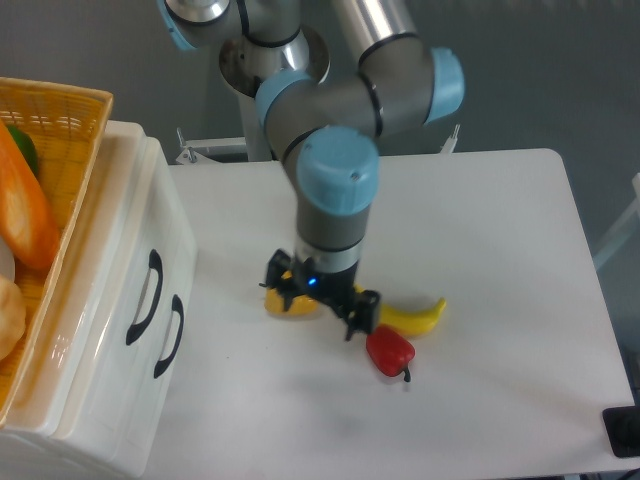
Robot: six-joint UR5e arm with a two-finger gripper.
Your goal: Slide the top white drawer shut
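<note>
Biggest thing on my screen is the white table [480, 260], which fills most of the shot. After that it's the arm [335, 130], grey tube segments with light blue caps, reaching down from the top of frame so that the wrist hangs over the middle of the table.

On the left edge is the white cabinet [90, 400] with the top white drawer [120, 260]. From my angle its front sits flush with the lower drawer front [150, 400], each with its own black curved handle, the two handles side by side (the upper one [143, 297] sits a bit further left in my view than the lower one [170, 336]). On top of the cabinet there's a yellow wicker basket [60, 110] with something orange [25, 215] in it, cut off by the frame.

The gripper [318, 300] is well apart from the drawers, pointing down at the table near the fruit. I honestly can't tell how far the jaws are spread from here, since the wrist blocks most of them, and I don't see anything held.

Small stuff: a banana [415, 315] pokes out to the right of the gripper, a yellow pepper [285, 303] shows partly behind the fingers on the left, and a red pepper [389, 351] lies just beside the banana, toward me.
</note>
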